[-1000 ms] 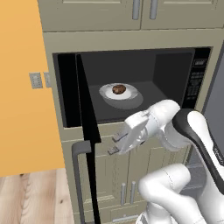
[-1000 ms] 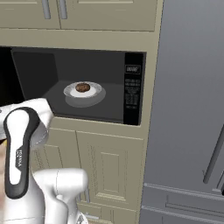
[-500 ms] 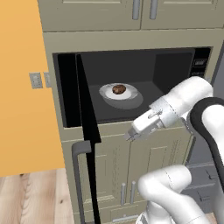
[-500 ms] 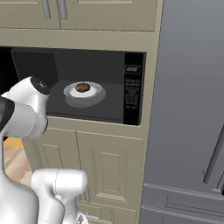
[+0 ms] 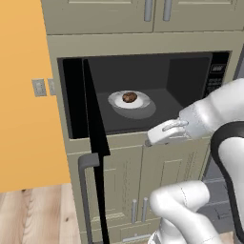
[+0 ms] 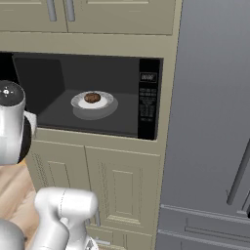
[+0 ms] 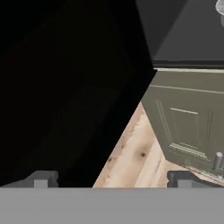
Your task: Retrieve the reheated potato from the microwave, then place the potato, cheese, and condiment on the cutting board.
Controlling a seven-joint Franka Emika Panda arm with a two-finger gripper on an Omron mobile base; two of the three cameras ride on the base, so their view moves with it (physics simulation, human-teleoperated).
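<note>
I am in a kitchen with beige cabinets (image 6: 122,190), a wood floor (image 5: 33,214) and an orange wall (image 5: 24,95) on the left. My gripper (image 5: 151,139) hangs just in front of the lower edge of the microwave (image 6: 149,97), near the middle. Its two fingers (image 7: 41,178) stand wide apart and hold nothing. In the hand view they point down at the floor, with the black door on one side and a cabinet front on the other.

The microwave door (image 5: 93,143) is swung open to the left and stands edge-on, with its grey handle (image 5: 86,190) low down. The way into the microwave is open.

Inside the microwave there is one white plate (image 5: 138,106), and one brown potato (image 5: 129,97) sits on the middle of it. There is bare dark floor all around the plate. The potato is back and to the left of my gripper, not touching it.

A big grey fridge (image 6: 210,122) stands to the right of the microwave
</note>
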